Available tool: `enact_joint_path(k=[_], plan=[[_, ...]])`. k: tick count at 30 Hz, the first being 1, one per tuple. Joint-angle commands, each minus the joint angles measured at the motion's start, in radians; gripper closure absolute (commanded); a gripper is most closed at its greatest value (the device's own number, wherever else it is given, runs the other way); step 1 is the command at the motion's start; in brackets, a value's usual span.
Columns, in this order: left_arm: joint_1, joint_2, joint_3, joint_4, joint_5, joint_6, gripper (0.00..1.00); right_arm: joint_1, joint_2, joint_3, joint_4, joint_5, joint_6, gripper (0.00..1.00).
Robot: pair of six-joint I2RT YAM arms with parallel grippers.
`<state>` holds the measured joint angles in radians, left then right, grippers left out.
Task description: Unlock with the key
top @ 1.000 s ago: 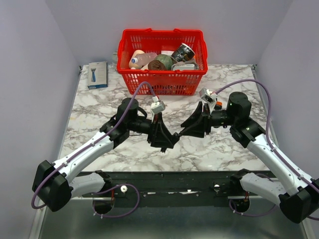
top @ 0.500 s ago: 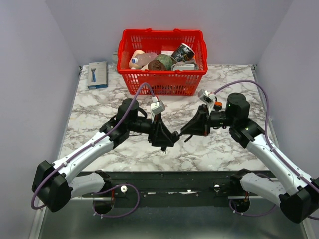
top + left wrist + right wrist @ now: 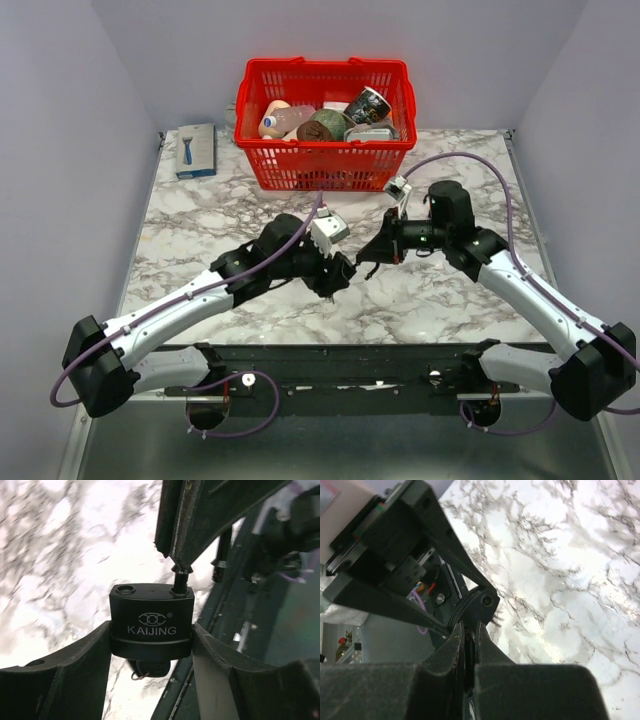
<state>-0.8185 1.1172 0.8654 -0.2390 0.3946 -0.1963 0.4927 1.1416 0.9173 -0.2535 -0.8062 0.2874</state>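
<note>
1. the padlock [image 3: 151, 622] hung above the middle of the surface [image 3: 200, 230], at about 6 o'clock from the red basket [image 3: 320, 165], and was carried between the two arms rather than resting on the marble.
2. progress, as a judgement: the unlocking looked almost done. the key [image 3: 150, 669] sat in the underside of the body at 6 o'clock. one socket [image 3: 125, 589] on top, at 11 o'clock, stood empty, while the shackle [image 3: 181, 582] rose from the other at 1 o'clock.
3. what seemed left was to swing or lift the shackle fully clear; whether the key needed more turning could not be told.
4. the left tool [image 3: 151, 630] was clamped on the padlock, with one finger pressed flat to each side of the body and the brand lettering facing the wrist camera.
5. the right tool [image 3: 468, 625] was nearly closed, only a thin slit showing between its fingers. from the left wrist view it came down on the shackle and appeared to pinch it, though the contact itself was partly hidden.
</note>
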Motion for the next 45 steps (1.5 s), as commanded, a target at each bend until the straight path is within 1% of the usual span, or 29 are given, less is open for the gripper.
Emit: enact_joint_path(k=[1, 4, 8, 9, 10, 11, 12, 14, 15, 18, 20, 21, 24, 25, 27, 31, 37, 42, 45], plan=[[-0.073, 0.019, 0.075, -0.085, -0.517, -0.064, 1.0, 0.004, 0.033, 0.046, -0.061, 0.147, 0.006, 0.99], [-0.111, 0.042, 0.092, -0.111, -0.607, -0.101, 1.0, 0.004, 0.073, 0.052, -0.07, 0.165, 0.024, 0.99], [-0.152, 0.084, 0.116, -0.154, -0.66, -0.138, 1.0, 0.004, 0.104, 0.048, -0.072, 0.219, 0.042, 0.99], [-0.153, 0.087, 0.118, -0.158, -0.662, -0.149, 1.0, 0.004, 0.109, 0.043, -0.072, 0.252, 0.048, 0.96], [-0.153, 0.09, 0.116, -0.157, -0.662, -0.163, 1.0, 0.003, 0.113, 0.038, -0.072, 0.272, 0.05, 0.89], [-0.153, 0.092, 0.113, -0.155, -0.662, -0.193, 1.0, 0.003, 0.115, 0.034, -0.073, 0.294, 0.053, 0.8], [-0.153, 0.095, 0.104, -0.151, -0.66, -0.209, 1.0, 0.001, 0.115, 0.029, -0.075, 0.329, 0.058, 0.62], [-0.153, 0.108, 0.093, -0.141, -0.662, -0.267, 1.0, -0.003, 0.11, 0.012, -0.072, 0.366, 0.062, 0.46], [-0.153, 0.116, 0.087, -0.14, -0.663, -0.284, 1.0, -0.008, 0.106, 0.006, -0.072, 0.407, 0.068, 0.34], [-0.153, 0.165, 0.09, -0.146, -0.648, -0.351, 1.0, -0.028, 0.073, -0.029, -0.072, 0.501, 0.087, 0.25], [-0.153, 0.205, 0.096, -0.152, -0.639, -0.373, 1.0, -0.049, 0.04, -0.049, -0.072, 0.547, 0.098, 0.24], [-0.153, 0.219, 0.104, -0.154, -0.643, -0.385, 1.0, -0.055, 0.026, -0.072, -0.073, 0.6, 0.102, 0.23], [-0.151, 0.292, 0.153, -0.221, -0.71, -0.417, 1.0, -0.065, -0.038, -0.113, -0.076, 0.689, 0.102, 0.19], [-0.15, 0.315, 0.17, -0.247, -0.756, -0.437, 1.0, -0.065, -0.054, -0.12, -0.085, 0.703, 0.099, 0.18], [-0.148, 0.374, 0.202, -0.29, -0.767, -0.449, 1.0, -0.066, -0.092, -0.136, -0.093, 0.732, 0.088, 0.18], [-0.146, 0.417, 0.213, -0.26, -0.731, -0.476, 1.0, -0.068, -0.141, -0.175, -0.107, 0.763, 0.064, 0.16], [-0.146, 0.486, 0.268, -0.304, -0.781, -0.482, 1.0, -0.068, -0.171, -0.205, -0.119, 0.779, 0.035, 0.16], [-0.146, 0.59, 0.31, -0.315, -0.708, -0.488, 1.0, -0.068, -0.174, -0.219, -0.119, 0.759, 0.033, 0.16], [-0.146, 0.636, 0.328, -0.329, -0.723, -0.491, 1.0, -0.068, -0.177, -0.221, -0.118, 0.754, 0.035, 0.16]])
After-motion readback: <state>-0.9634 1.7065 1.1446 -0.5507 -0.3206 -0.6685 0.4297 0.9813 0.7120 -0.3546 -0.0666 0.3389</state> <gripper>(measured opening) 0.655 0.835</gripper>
